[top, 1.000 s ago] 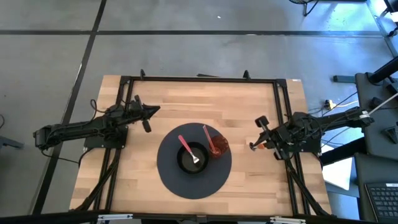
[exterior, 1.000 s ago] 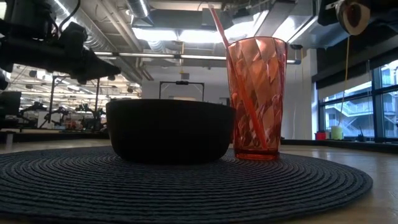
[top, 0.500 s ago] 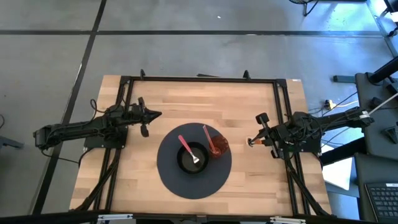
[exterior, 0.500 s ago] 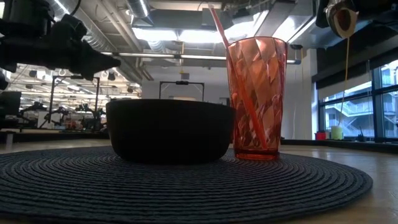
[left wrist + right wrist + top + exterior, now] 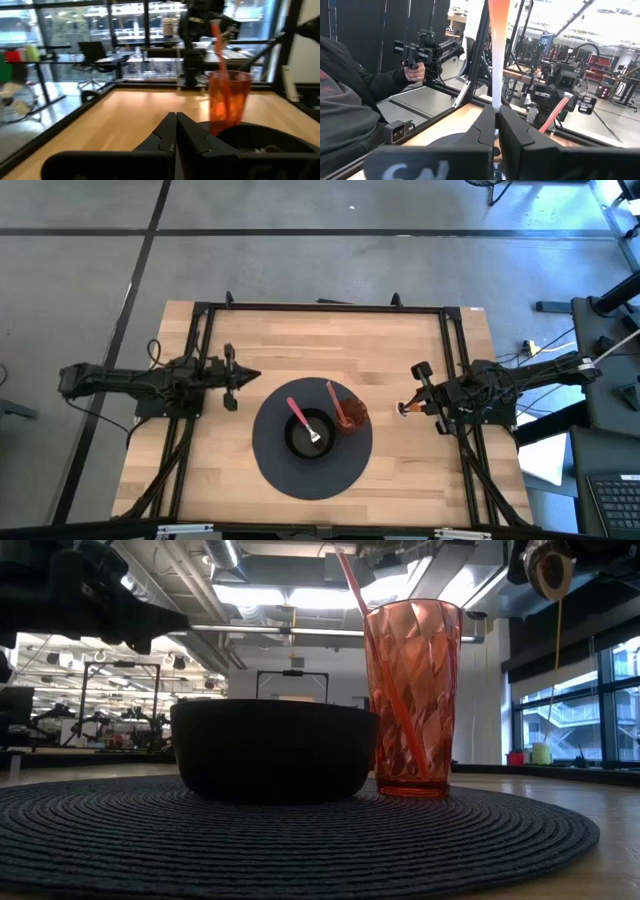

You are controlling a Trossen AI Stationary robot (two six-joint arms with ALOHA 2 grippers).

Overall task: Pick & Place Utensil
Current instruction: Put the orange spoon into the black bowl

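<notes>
A black bowl [image 5: 322, 446] and a red faceted tumbler [image 5: 353, 416] stand on a round dark woven placemat [image 5: 280, 470] at the table's middle. A pink-handled utensil [image 5: 297, 413] with a pale head lies in the bowl, its handle leaning over the far-left rim. A thin red stick [image 5: 334, 400] stands slanted in the tumbler [image 5: 412, 700]. My left gripper [image 5: 252, 375] is shut, level, left of the mat and pointing straight across, past the bowl's far side. My right gripper [image 5: 404, 409] is shut, right of the tumbler and apart from it.
A black frame [image 5: 320, 307] runs along the table's far and side edges. Bare wood [image 5: 330, 345] lies between the mat and the far edge. In the right wrist view a person's sleeve [image 5: 350, 105] and a hand on a control handle [image 5: 415, 70] show beyond the table.
My left arm has swung toward the table's near edge. Its shut gripper now points straight across, past the bowl's far side, rather than slanting toward the far edge. Bowl, tumbler and both utensils have stayed in place.
</notes>
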